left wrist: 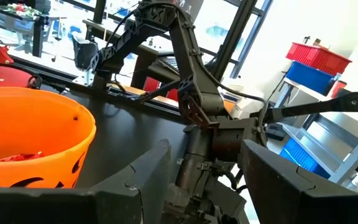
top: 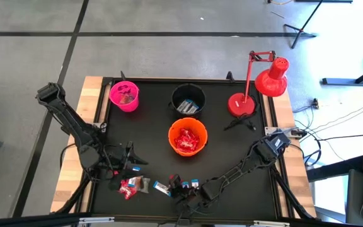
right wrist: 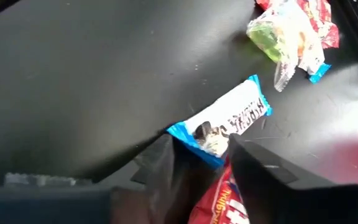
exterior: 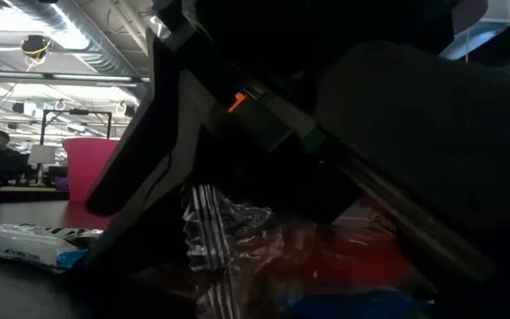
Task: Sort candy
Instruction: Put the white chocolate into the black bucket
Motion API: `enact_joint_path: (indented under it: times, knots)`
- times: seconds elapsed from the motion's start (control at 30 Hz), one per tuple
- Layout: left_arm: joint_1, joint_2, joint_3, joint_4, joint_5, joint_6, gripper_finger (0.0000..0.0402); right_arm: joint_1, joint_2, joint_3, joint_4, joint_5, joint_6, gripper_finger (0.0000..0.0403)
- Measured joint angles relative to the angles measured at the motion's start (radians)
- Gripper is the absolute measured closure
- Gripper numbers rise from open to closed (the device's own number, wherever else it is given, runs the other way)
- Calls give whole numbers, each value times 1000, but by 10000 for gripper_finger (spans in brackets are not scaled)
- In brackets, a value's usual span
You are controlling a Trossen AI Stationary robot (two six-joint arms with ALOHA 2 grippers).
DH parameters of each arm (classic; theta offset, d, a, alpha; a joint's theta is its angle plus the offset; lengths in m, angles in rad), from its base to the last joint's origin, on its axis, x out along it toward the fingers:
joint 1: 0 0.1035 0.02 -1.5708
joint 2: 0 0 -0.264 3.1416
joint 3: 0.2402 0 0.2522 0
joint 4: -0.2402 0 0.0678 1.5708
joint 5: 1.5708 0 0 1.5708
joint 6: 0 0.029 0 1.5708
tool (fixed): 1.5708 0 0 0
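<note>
Three buckets and loose candy on the black table (top: 232,164)

Orange plastic bucket (top: 188,137) holds red packets; black bucket (top: 188,99) blue-white bars; pink bucket (top: 125,96) brownish pieces; right tool (right wrist: 201,155) straddles a blue-and-white wrapped bar (right wrist: 225,123), fingers parted around its end; left tool (left wrist: 204,180) released, empty, beside scattered candy (top: 134,185).

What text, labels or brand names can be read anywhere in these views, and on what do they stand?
None can be read.
Blue-and-white bar: dark lettering on the white panel, too blurred to read.
Red packet: white marks, cut off and blurred.
Orange bucket: black marks, no lettering.
</note>
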Motion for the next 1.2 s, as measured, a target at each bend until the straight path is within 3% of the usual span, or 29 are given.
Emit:
enact_joint_path:
  times: [0.2,0.4,0.77,0.9,1.1,1.2]
  knots:
    - [0,0,0,0,0,0,218,0,2,-1,-3,-4,1,333]
    - [0,0,0,0,0,-1,218,-2,0,-2,-6,9,3,395]
    - [0,0,0,0,0,-1,218,14,4,141,-38,96,25,401]
    - [-6,0,0,-1,-1,-6,218,38,3,254,-161,130,28,402]
    - [-13,0,0,-1,-1,-6,218,92,1,433,-368,294,34,402]
    - [-13,0,0,-1,-1,-7,218,102,0,512,-537,353,135,402]
